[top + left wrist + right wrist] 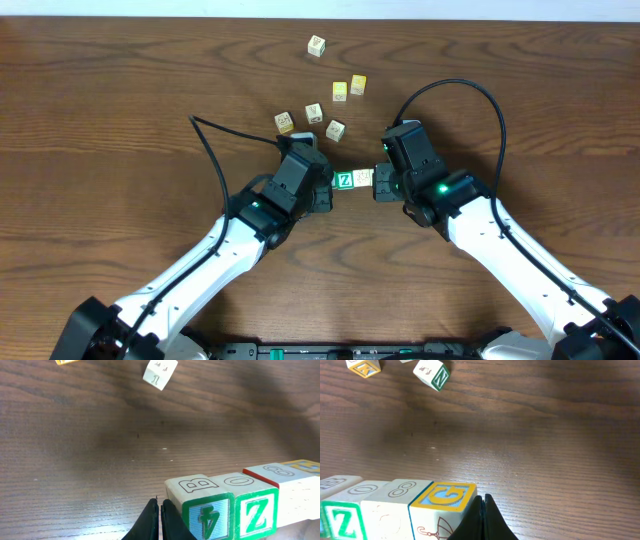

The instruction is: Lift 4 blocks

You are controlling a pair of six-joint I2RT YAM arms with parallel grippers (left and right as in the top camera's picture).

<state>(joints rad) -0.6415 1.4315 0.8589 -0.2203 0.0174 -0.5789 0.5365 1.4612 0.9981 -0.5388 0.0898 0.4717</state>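
Four small alphabet cubes sit in one tight row, end to end, mid-table between the arms: green-faced cube with a 4, green-faced Z cube, white cube with red edge and an 8 on top, white cube with a yellow G on blue in a yellow frame. Left gripper has fingers pinched together, holding nothing, tip against the 4 cube's end. Right gripper is likewise closed and presses the G cube's end. The row looks squeezed between them; it's clear of the dark wooden table. Judgement: clamp done, row already lifted; the middle cubes could buckle out. Two plain yellow cubes and pale printed cubes lie beyond, apart from the row, not blocking.
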